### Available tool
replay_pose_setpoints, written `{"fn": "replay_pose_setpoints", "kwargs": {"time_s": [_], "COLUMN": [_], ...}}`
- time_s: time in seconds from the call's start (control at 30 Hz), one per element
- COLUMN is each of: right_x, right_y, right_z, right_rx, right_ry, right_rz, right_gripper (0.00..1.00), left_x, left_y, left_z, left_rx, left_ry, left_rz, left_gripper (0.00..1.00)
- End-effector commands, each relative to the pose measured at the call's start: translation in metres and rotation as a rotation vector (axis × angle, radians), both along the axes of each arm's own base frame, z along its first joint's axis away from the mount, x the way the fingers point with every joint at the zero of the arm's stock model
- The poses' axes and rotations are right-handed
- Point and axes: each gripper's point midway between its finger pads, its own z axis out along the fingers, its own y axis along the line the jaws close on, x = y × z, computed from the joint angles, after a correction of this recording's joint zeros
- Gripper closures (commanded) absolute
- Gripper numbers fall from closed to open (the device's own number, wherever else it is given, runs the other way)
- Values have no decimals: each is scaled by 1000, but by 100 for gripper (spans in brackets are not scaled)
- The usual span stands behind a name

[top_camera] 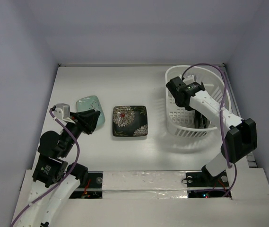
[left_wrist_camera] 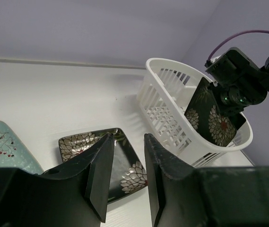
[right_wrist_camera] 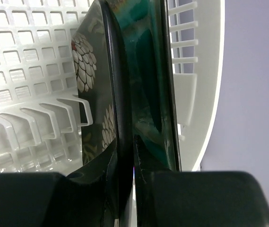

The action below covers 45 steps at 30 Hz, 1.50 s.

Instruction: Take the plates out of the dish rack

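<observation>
From the top external view, the dish rack [top_camera: 191,130] stands on the right side of the table [top_camera: 125,80], with its rounded end at the far side. The right arm reaches down into the rack, and the right gripper [top_camera: 177,94] sits inside its left wall. Two plates lie flat on the table, left of the rack. The black flowered plate [top_camera: 130,121] is near the middle and the mint-green plate [top_camera: 88,103] is further left. The left gripper [top_camera: 91,122] is over the near right part of the mint-green plate; I cannot tell whether it touches it.

In the left wrist view, the left gripper [left_wrist_camera: 127,175] has its jaws apart with nothing between them. The black flowered plate [left_wrist_camera: 77,142] lies just beyond the fingers, and the mint-green plate [left_wrist_camera: 2,144] is at the left edge. Further right, an upright plate [left_wrist_camera: 210,118], dark with white flowers, stands tilted inside the dish rack [left_wrist_camera: 162,101]. The right gripper [left_wrist_camera: 231,94] is clamped on its top edge.

In the right wrist view, the right gripper [right_wrist_camera: 133,189] is pinched on the thin dark rim of the upright plate [right_wrist_camera: 91,71]. White flowers show on the left and glossy teal on the right; whether that is one plate or two is unclear. The grid wall of the dish rack [right_wrist_camera: 25,71] is behind it.
</observation>
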Motion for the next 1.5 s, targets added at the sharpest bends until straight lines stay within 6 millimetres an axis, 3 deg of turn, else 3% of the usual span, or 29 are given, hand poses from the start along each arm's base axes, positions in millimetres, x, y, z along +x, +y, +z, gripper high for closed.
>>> {"fn": "replay_pose_setpoints", "kwargs": {"time_s": [0.0,0.13,0.43,0.53,0.67,0.7,0.83,0.97,1.07,1.1,1.13,1.17,1.23,1.27,1.3,1.33,1.4,1.47], "right_x": [5,6,9,6,-3,-6,-21,-32,-37,-37,-31,-27,-26,-27,-25,-24,-18,-13], "right_y": [-5,-6,12,21,32,32,42,52,69,78,107,121,167,181,196,214,243,259], "right_z": [41,52,81,107,158,179,220,240,243,241,246,220,237,233,211,216,196,184], "right_rx": [-86,-153,-209,-175,-71,-39,75,178,316,368,532,539,873,953,991,1081,1152,1184], "right_ry": [-105,-122,-187,-270,-436,-507,-647,-755,-815,-825,-871,-823,-893,-896,-865,-878,-834,-804], "right_rz": [0,7,41,52,52,39,51,61,98,121,165,224,359,393,421,461,478,479], "right_gripper": [100,100,100,100,100,100,100,100,100,100,100,100,100,100,100,100,100,100], "left_x": [-5,-5,-4,-3,-2,-2,0,2,5,6,7,8,12,12,14,16,18,20], "left_y": [2,1,0,0,-1,-1,-2,-2,-3,-3,-4,-4,-4,-5,-3,-4,-4,-2], "left_z": [20,19,18,17,15,14,11,8,4,3,3,2,-1,-2,-3,-5,-7,-8], "left_rx": [-18,-17,-16,-14,-11,-10,-5,0,7,7,8,8,13,13,15,19,20,23], "left_ry": [-65,-64,-57,-57,-48,-45,-36,-21,-6,-2,-3,1,13,17,21,31,39,41], "left_rz": [-1,-6,-6,-7,-9,-7,-9,-6,-4,-3,-3,-4,3,2,11,9,12,21], "left_gripper": [71,71,71,70,70,70,70,70,70,70,70,70,69,68,67,67,65,64]}}
